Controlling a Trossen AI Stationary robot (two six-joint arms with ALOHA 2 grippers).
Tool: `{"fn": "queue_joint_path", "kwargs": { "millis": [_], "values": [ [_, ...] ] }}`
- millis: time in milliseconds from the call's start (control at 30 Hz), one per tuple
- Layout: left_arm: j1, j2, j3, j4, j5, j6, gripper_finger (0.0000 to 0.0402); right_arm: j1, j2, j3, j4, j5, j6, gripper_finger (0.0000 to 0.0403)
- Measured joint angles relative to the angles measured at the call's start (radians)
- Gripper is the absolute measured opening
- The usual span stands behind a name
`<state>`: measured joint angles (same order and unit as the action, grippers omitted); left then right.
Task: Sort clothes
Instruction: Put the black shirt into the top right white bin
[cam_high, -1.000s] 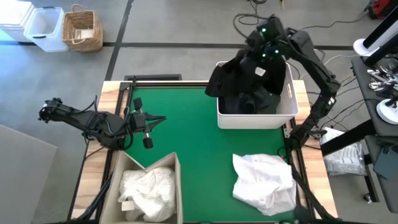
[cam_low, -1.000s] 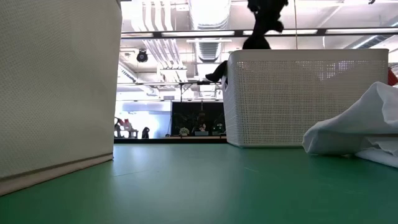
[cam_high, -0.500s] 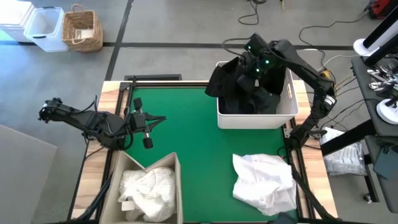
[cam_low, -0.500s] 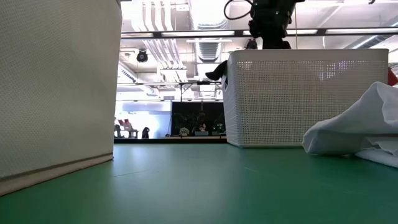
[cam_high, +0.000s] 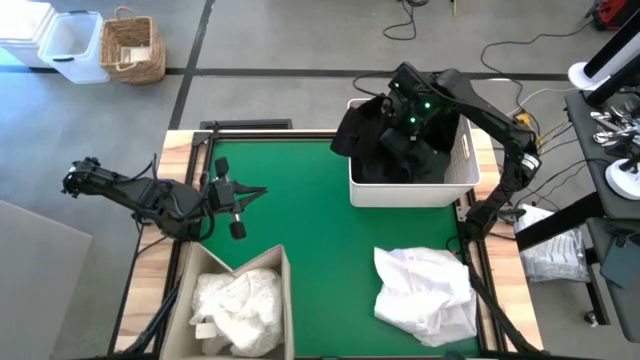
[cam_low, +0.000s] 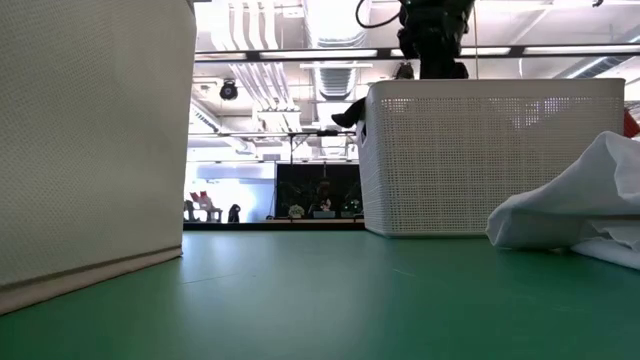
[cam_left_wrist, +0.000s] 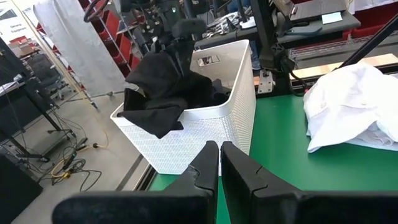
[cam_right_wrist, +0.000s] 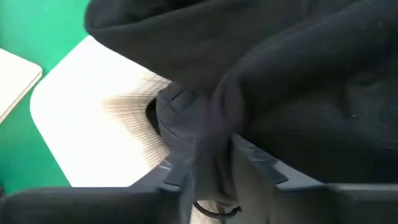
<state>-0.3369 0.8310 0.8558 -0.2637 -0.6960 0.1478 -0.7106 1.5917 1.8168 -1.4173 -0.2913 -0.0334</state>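
- High view, far left: the left gripper (cam_high: 243, 193) waits over the green table (cam_high: 310, 230) near its left edge, fingers pressed together and holding nothing; the left wrist view shows the two dark fingers (cam_left_wrist: 205, 165) touching along their length.
- Just in front of it, at the near-left corner, the beige fabric bin (cam_high: 281, 290) holds crumpled white clothes (cam_high: 238, 305), bunched loosely and filling most of the bin.
- Toward the middle and right, near the front edge, another white garment (cam_high: 425, 290) lies in a rumpled heap on the table, apart from both containers.
- At the far right side, the white plastic basket (cam_high: 412, 190) holds the dark clothes (cam_high: 385, 140); one fold hangs out over its left rim.
- The right gripper (cam_high: 405, 118) is down in that basket among the dark fabric. In the right wrist view, black cloth (cam_right_wrist: 298, 106) sits between its fingers (cam_right_wrist: 255, 163), which stand slightly apart; whether they are pinching it or letting it go, I cannot tell.
- Handling, as a judgement: these garments look light, limp and not fragile. They will sag and trail when lifted, so a hem may catch on a rim.
- The best hold is likely a raised fold or thick bunch near the top of a heap, pinched deep enough that the cloth does not slide out.
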Motion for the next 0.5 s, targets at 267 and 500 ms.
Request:
{"fn": "queue_joint_path", "kwargs": {
  "millis": [267, 500],
  "values": [
    [0.0, 0.0, 0.0, -0.009, 0.0, 0.0, 0.0, 0.015, 0.0, 0.097, -0.027, 0.154, 0.07, 0.0173],
    [0.0, 0.0, 0.0, -0.009, 0.0, 0.0, 0.0, 0.015, -0.002, 0.259, -0.015, 0.476, 0.092, 0.0182]
  ]
}}
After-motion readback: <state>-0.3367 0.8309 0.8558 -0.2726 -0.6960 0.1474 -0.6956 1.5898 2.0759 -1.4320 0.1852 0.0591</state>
